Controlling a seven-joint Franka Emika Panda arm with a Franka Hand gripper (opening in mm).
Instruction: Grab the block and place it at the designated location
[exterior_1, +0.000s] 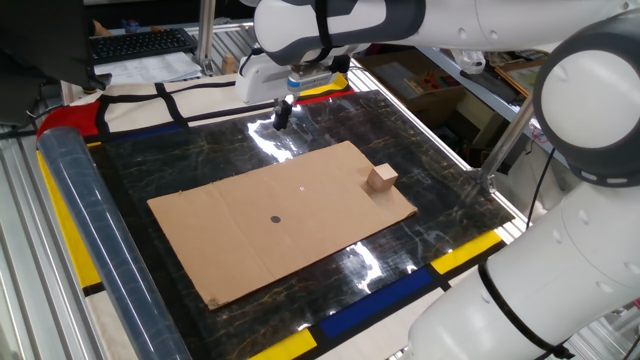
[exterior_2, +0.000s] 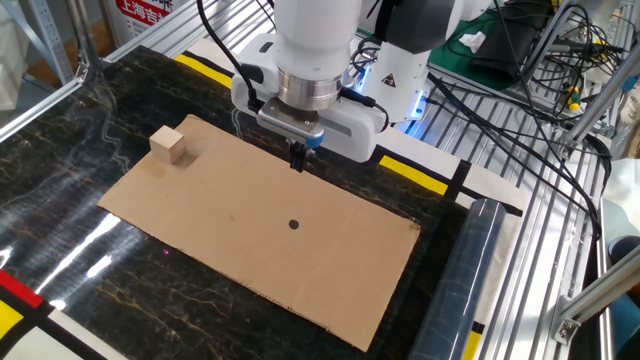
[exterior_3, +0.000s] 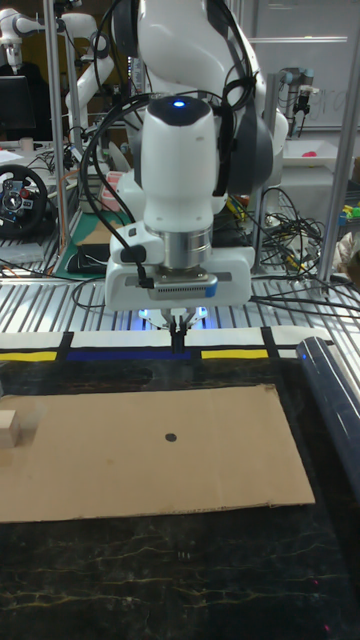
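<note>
Gripper (exterior_2: 297, 158) closed (empty), hovering well apart from block (exterior_2: 168, 145); dot (exterior_2: 293, 224) bare.

glossy white arm (exterior_3: 180, 150) with fat rounded joints and grey bands, black cables looped around it, a blue light on top, small dark gripper (exterior_3: 178, 339) underneath.

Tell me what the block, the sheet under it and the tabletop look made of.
Block: apparently bare wood, pale tan, matte, plain faces. Sheet: brown cardboard, matte, with a faint fold crease. Tabletop: black marble-look surface with pale veins, glossy from the glare; real stone or laminate, can't tell.
</note>
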